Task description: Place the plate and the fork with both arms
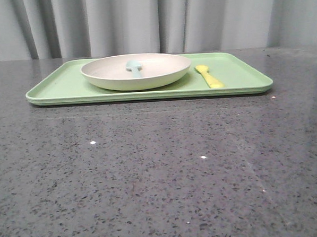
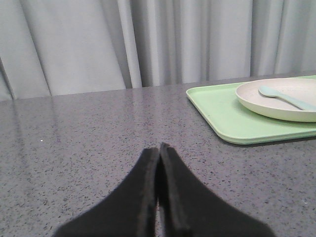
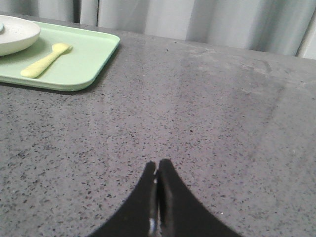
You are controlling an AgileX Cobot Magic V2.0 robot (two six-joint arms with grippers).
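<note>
Both clenched hands, left hand and right hand, sit well apart from the plate and fork on the tray.

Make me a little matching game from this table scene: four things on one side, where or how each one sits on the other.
Things:
1. plate
2. fork
3. pale blue utensil
4. left gripper

Places or states:
A. lying inside the plate
B. shut, hovering over the bare counter
C. on the green tray, right of the plate
D. on the tray's middle, holding a utensil

Pairs: 1-D, 2-C, 3-A, 4-B
</note>
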